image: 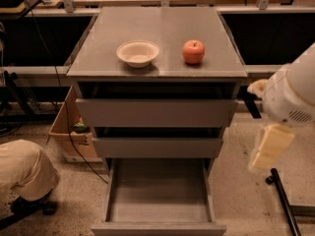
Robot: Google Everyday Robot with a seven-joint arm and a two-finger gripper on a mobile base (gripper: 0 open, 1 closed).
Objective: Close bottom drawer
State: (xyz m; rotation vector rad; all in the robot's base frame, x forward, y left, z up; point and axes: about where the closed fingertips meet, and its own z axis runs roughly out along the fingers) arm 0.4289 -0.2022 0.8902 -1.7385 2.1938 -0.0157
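Observation:
The bottom drawer [158, 193] of the grey cabinet is pulled far out toward me. Its shallow grey box is empty and its low front panel [158, 228] sits at the bottom edge of the view. The middle drawer [157, 146] and the top drawer [156, 113] stand out only slightly. My gripper [269, 147] hangs from the white arm [293, 95] at the right. It is beside the cabinet a little higher than the cabinet top, apart from every drawer and holding nothing that I can see.
A white bowl [138, 53] and a red apple [193, 51] sit on the cabinet top [157, 28]. A cardboard box [74, 132] stands left of the cabinet. A person's knee and shoe [22, 176] are at lower left. A black bar [283, 200] lies on the floor at right.

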